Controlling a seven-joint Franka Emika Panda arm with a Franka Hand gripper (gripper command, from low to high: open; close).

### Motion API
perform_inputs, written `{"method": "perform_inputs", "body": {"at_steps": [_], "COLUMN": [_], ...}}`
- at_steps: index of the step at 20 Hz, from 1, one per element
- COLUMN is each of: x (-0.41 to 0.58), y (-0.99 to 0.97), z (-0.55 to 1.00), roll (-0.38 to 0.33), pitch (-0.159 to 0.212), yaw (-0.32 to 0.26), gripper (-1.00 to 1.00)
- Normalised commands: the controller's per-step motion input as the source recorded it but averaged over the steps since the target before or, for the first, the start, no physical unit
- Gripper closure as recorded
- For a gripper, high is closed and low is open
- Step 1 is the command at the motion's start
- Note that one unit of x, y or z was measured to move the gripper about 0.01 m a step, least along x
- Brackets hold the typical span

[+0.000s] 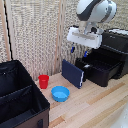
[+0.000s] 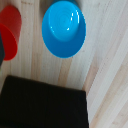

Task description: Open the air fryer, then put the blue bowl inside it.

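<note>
The glossy black air fryer (image 1: 112, 47) stands at the exterior view's right, with its drawer (image 1: 99, 69) slid out toward the left and open on top. I cannot make out the air fryer handle. The light-blue bowl (image 1: 60, 93) (image 2: 63, 28) sits upright and empty on the wooden table, well below and to the left of my gripper (image 1: 78, 50). The gripper hangs in the air above the drawer's front end, its bluish fingertips (image 1: 72, 49) apart with nothing between them. No fingers show in the wrist view.
A dark navy slab (image 1: 72, 73) leans upright at the drawer's front. A red cup (image 1: 44, 81) (image 2: 10, 32) stands just beside the bowl. A black fabric bin (image 1: 20, 97) (image 2: 45, 102) fills the exterior view's lower left. A slatted screen (image 1: 35, 35) backs the table.
</note>
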Motion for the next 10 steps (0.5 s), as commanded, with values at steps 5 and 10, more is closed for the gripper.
{"method": "perform_inputs", "body": {"at_steps": [5,10], "x": [0.000,-0.026], "y": [0.33,0.32], "z": [-0.17,-0.24], "roll": [0.000,-0.027], "pitch": [-0.013,-0.001], "yaw": [0.228,0.210], "gripper": [-1.00,-1.00]}}
